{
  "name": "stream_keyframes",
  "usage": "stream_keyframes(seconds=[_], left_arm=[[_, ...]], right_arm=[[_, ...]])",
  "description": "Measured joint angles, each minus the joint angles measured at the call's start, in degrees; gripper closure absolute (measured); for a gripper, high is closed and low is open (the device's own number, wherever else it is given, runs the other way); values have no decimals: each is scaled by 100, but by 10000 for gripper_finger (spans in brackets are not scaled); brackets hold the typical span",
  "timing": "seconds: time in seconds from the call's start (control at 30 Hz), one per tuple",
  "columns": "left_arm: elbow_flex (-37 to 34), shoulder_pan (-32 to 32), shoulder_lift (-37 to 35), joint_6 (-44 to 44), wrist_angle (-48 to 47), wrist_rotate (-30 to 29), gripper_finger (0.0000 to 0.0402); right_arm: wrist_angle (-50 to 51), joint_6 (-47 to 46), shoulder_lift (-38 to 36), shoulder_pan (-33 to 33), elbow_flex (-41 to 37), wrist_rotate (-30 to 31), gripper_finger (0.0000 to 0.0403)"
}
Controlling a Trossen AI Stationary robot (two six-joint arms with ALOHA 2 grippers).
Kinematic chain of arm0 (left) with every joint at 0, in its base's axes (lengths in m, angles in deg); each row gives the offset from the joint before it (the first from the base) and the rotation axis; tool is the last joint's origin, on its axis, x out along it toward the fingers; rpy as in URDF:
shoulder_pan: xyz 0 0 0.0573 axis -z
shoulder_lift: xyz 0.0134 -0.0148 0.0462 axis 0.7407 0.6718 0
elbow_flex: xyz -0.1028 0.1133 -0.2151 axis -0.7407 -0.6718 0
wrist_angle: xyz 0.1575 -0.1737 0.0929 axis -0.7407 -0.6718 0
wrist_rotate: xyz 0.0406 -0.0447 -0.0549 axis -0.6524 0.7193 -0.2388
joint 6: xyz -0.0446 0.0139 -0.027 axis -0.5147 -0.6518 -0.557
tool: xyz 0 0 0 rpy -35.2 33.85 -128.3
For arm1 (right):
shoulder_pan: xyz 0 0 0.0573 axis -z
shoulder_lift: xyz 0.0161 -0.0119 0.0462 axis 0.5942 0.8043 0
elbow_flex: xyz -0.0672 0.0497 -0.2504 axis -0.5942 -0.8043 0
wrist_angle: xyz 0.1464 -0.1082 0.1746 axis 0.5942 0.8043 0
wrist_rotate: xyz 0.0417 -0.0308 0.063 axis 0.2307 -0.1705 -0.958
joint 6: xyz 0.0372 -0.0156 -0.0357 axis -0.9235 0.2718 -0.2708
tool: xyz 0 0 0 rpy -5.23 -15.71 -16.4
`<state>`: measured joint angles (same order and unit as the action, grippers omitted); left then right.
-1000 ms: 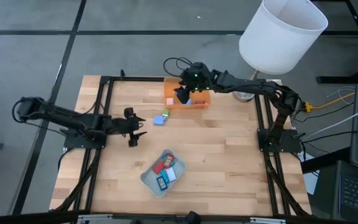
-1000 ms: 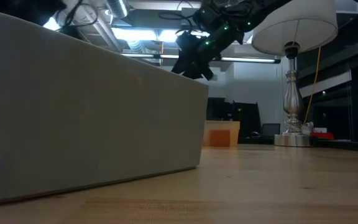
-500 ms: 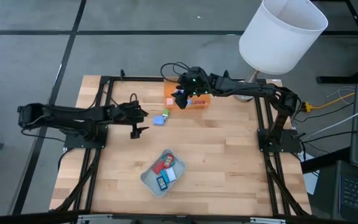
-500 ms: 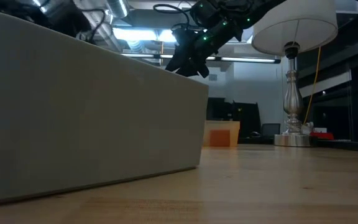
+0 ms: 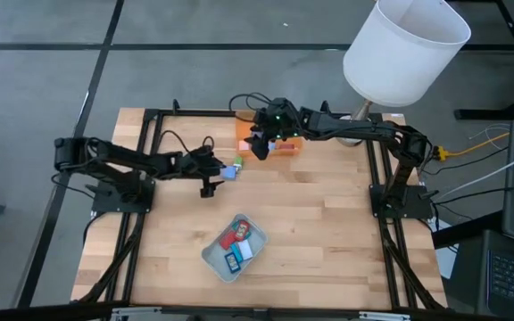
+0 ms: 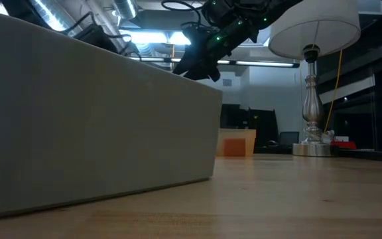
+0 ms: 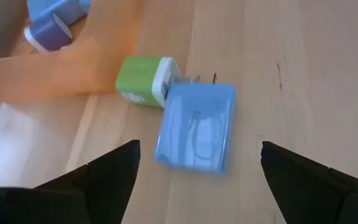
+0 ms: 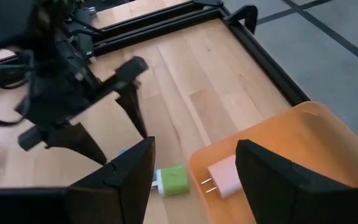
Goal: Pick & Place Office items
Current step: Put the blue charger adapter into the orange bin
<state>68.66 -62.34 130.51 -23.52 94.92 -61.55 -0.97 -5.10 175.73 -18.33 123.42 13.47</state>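
Currently the left gripper [image 7: 197,171], jaws spread, is hanging above the blue block [image 7: 196,127] touching the green block [image 7: 143,81] beside the orange tray [image 5: 282,145]; straddling blue's long sides should avoid pinching green, while the unclenched, empty right gripper [image 8: 194,165] is hovering over that tray.

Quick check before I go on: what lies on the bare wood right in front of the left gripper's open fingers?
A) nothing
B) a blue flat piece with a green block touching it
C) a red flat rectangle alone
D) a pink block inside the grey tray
B: in the left wrist view the blue flat piece lies on the table with the green block against it, ahead of the open left gripper.
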Motion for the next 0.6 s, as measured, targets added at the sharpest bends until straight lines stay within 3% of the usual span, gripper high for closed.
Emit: stream_keyframes(seconds=[0.33, 0.6], left_arm=[[712, -251, 755, 490, -409, 84, 75], [975, -555, 1310, 499, -599, 802, 75]], right_arm=[[2, 109, 0, -2, 0, -282, 182], [2, 151, 0, -2, 0, -411, 182]])
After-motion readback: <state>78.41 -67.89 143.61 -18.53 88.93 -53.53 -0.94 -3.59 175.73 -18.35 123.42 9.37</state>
